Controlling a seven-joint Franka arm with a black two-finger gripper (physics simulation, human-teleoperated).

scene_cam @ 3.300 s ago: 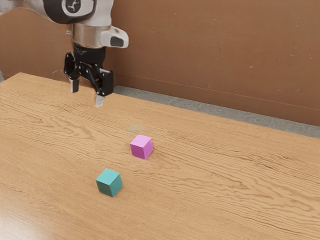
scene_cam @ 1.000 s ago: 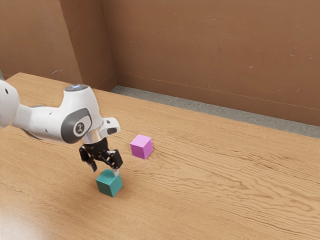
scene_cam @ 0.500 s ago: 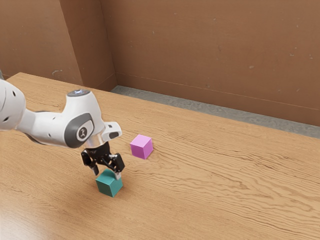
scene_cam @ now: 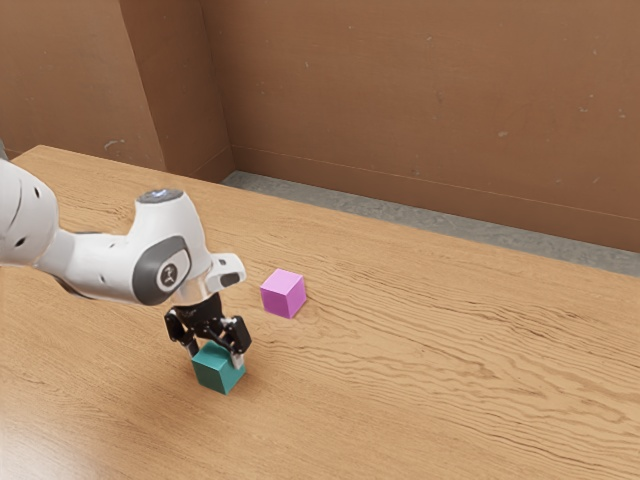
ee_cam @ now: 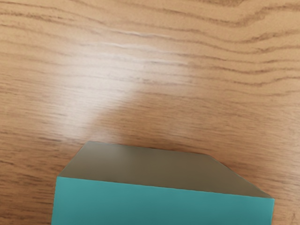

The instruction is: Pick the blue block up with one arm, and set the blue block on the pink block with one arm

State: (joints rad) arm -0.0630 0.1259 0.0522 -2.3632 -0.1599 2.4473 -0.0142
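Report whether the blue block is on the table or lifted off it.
On the table: the blue block sits flat on the wood, the gripper low over its top.

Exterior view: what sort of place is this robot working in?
Probably a bare simulated test room: a long wood-grain tabletop, plain brown panel walls, and a small teal-blue cube and a small pink cube set out on it.

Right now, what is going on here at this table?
A robot arm is going for the blue block. Its gripper hangs right over the block, open, a finger at each side of the top. The block rests on the table, not yet lifted. The pink block stands apart, farther back, with nothing on it.
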